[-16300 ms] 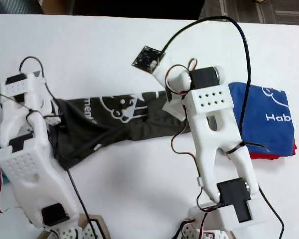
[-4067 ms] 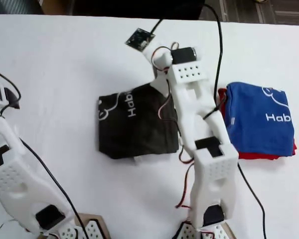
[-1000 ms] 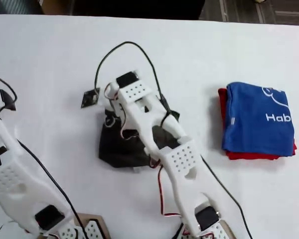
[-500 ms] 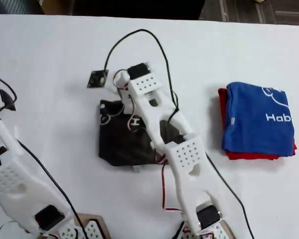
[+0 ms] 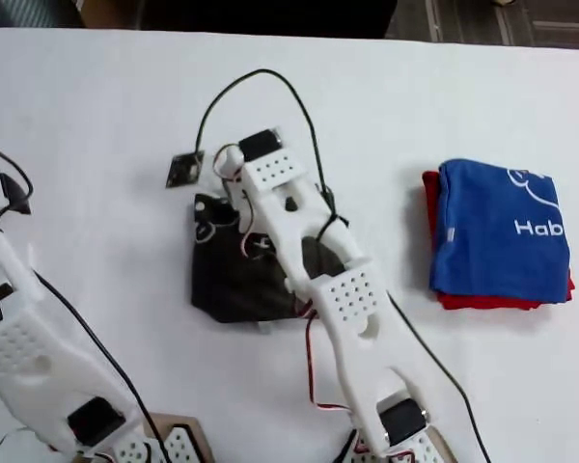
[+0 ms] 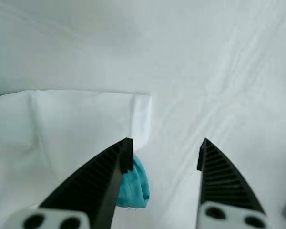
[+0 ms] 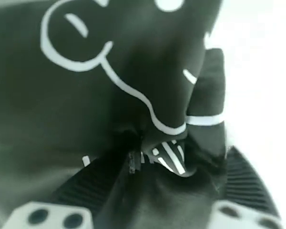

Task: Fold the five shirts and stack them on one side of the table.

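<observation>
A folded black shirt with white print lies at the table's middle. My right gripper is down on its far left corner. In the right wrist view the gripper stands open, and the black shirt is bunched up between its fingers. A folded blue shirt lies on a red shirt at the right side. My left gripper hangs open over white cloth, holding nothing, with a teal piece of fabric just under one finger.
The left arm stands at the table's left edge. A white cloth flap lies under the left gripper. A black cable loops over the right arm. The white table is bare at the back.
The right gripper pulled the black shirt's corner away from the arm's base, then eased back a little. The left arm kept still.
</observation>
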